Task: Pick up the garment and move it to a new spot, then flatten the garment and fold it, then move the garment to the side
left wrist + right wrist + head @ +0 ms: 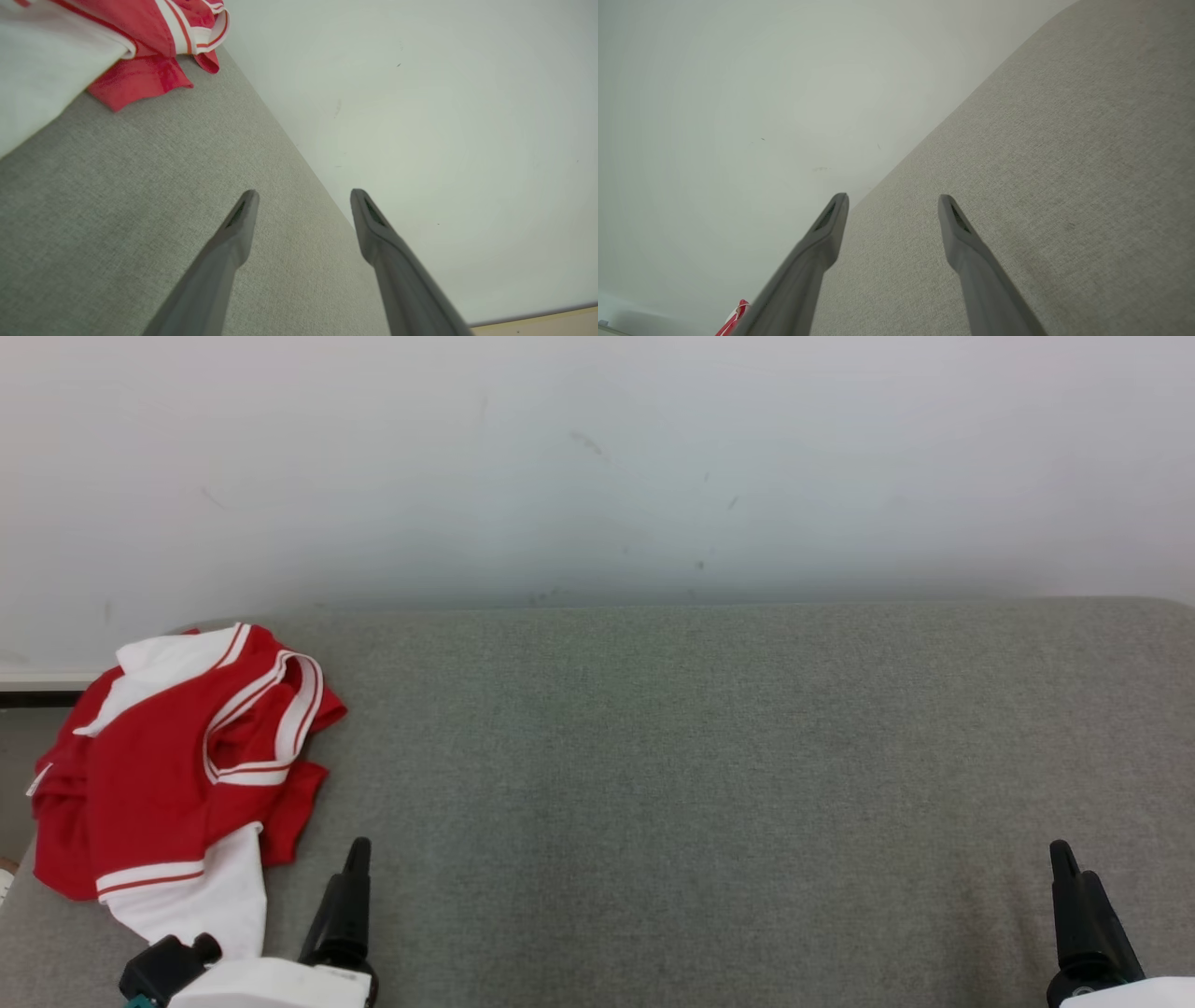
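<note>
A crumpled red garment (159,765) with white panels and striped trim lies bunched at the far left of the grey fabric surface (709,775). Just right of its lower edge is my left gripper (358,859), low at the front; its own wrist view shows the left gripper (303,198) open and empty, with the garment (140,28) at the upper left. My right gripper (1061,859) stands at the front right, far from the garment. Its wrist view shows the right gripper (893,203) open over bare fabric, a scrap of the garment (735,317) at the bottom left.
A pale wall (597,467) rises straight behind the grey surface. The surface's left edge runs under the garment, with a strip of floor and skirting (37,686) beyond it.
</note>
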Controlling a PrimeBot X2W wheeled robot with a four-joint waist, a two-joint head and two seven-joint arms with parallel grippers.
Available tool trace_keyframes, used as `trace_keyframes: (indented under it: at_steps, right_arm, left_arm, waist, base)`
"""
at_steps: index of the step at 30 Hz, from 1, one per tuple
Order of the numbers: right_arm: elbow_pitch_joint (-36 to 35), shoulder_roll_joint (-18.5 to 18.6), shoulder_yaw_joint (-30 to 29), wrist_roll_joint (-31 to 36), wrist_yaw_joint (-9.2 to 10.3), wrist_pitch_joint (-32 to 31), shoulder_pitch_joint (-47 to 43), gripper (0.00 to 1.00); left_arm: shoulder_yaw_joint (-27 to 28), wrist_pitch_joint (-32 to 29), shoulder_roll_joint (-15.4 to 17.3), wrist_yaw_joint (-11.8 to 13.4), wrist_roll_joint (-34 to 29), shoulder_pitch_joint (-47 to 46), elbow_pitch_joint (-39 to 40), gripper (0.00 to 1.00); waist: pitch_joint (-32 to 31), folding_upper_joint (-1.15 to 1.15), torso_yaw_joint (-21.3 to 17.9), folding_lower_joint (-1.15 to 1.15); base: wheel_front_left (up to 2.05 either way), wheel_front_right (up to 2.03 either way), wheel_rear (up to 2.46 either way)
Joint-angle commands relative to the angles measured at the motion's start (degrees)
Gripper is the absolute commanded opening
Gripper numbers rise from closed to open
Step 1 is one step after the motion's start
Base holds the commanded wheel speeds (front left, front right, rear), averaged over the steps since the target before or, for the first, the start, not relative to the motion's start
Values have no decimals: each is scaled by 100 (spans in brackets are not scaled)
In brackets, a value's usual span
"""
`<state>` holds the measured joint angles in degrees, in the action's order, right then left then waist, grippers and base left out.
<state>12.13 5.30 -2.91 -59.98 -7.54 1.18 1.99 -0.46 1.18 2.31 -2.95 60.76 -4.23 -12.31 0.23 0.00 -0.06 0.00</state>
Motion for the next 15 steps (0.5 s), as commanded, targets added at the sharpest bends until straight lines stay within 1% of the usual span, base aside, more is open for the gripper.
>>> trace_keyframes:
  at_steps: [1,15]
  right_arm:
    - [-117,72,2,227,2,65,10,100]
    - [-190,152,130,1403,4,348,-57,100]
  left_arm:
    - [-36,68,43,28,-265,-64,120,100]
    - [-262,349,78,164,-1556,-32,235,100]
  waist:
    - [-2,0,2,0]
    - [-1,0,-7,0]
  base:
    - [0,0,0]
    - [0,0,0]
